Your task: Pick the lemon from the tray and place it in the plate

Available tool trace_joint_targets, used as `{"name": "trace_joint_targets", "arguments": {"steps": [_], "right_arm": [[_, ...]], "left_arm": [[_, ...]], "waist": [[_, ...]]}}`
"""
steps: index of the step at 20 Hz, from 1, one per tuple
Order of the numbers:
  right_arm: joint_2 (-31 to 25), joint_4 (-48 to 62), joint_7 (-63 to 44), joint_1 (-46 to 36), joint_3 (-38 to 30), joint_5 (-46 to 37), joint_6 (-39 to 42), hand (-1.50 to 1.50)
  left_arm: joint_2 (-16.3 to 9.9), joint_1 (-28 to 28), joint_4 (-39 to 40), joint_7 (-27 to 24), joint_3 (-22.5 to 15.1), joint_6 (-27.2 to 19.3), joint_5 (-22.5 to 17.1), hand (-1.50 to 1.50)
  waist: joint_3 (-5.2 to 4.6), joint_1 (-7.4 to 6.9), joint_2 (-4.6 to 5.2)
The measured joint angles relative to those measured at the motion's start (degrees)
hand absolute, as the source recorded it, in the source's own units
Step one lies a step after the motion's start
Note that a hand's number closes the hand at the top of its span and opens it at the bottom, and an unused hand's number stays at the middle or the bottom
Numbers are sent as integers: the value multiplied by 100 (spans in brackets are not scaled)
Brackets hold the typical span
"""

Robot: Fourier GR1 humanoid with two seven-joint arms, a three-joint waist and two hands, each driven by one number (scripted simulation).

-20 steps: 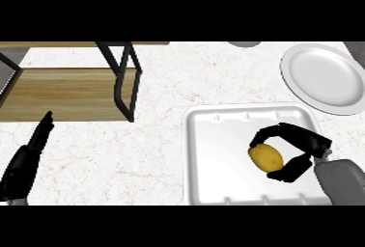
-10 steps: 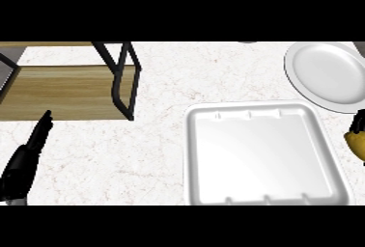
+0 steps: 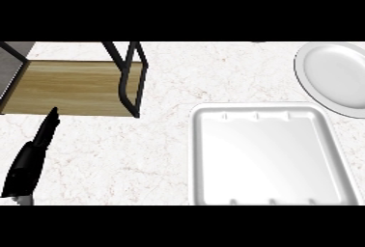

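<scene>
Counter (image 3: 171, 140), head view: tray (image 3: 206, 193) bare, plate (image 3: 335, 77) at upper right bare, lemon out of sight so pick judged done and placing left; left hand (image 3: 32, 161) rests at lower left, fingers straight; right hand out of view

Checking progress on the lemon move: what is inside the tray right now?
Nothing shows inside the white tray; its whole floor is bare and uncovered. The plate at the upper right also shows no lemon, though its right part is cut off by the view's edge.
</scene>
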State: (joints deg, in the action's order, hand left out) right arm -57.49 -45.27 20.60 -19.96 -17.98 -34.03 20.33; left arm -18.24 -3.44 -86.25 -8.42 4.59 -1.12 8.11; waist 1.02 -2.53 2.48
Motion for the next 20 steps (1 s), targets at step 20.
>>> {"name": "trace_joint_targets", "arguments": {"steps": [20], "right_arm": [[-774, 1926, 3205, -1412, -950, 567, -695, 150]], "left_arm": [[-30, 221, 189, 51, -46, 84, 86, 0]], "waist": [[-57, -151, -106]]}}
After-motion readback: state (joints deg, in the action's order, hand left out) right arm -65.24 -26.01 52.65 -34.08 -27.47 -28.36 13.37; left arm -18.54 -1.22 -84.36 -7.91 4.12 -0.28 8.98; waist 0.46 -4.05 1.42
